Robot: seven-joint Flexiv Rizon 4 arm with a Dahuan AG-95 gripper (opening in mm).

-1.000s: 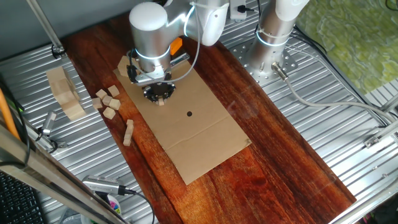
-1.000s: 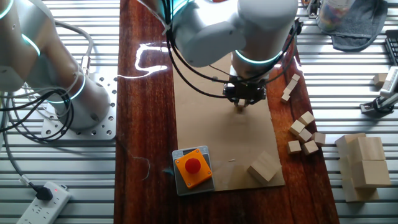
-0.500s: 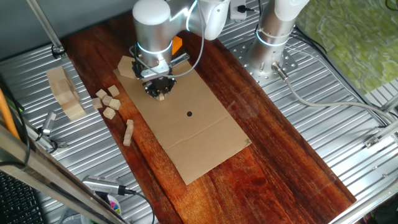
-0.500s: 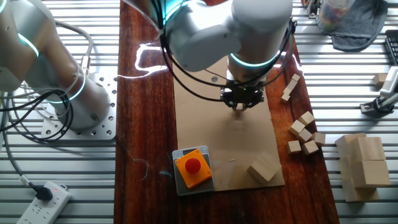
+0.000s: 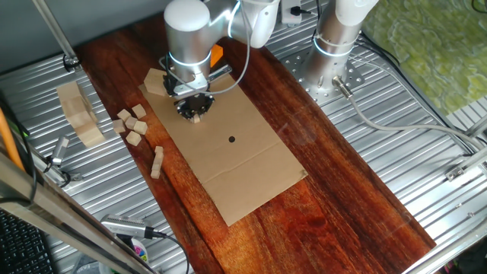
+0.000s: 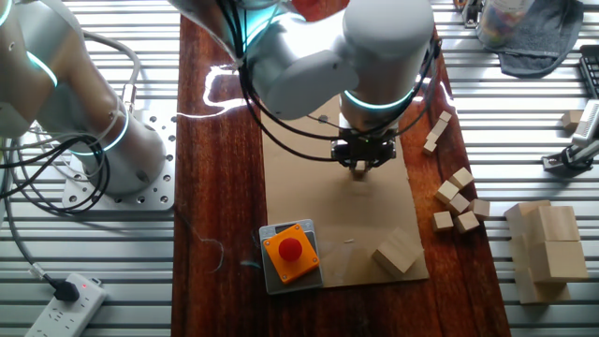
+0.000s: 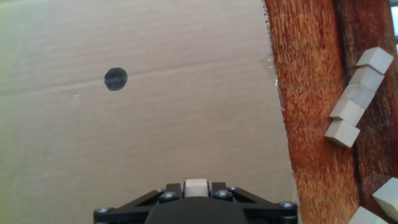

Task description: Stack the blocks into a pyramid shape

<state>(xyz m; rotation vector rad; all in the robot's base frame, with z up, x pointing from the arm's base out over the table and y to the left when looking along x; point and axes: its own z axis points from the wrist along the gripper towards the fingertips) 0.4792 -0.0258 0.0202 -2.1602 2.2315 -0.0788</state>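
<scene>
My gripper [image 5: 195,114] hangs over the far end of the cardboard sheet [image 5: 228,152], shut on one tiny pale wooden block [image 7: 196,186] that shows between its black fingers. In the other fixed view the gripper [image 6: 360,167] stands just above the cardboard. Several loose blocks [image 5: 132,124] lie in a cluster on the dark wood left of the sheet, and a row of five lies end to end nearer the front. The hand view shows a row of these blocks [image 7: 353,99] on the wood to the right.
A black dot [image 7: 115,79] marks the cardboard. A thick wooden block [image 5: 154,80] lies by the sheet's far corner, an orange box with a red button [image 6: 290,251] beside it. Several big pale wooden blocks sit on the metal rails. A second arm's base [image 5: 335,46] stands behind.
The gripper, still shut on the block, shifted a little toward the far left end of the cardboard a second ago. It has hardly moved since.
</scene>
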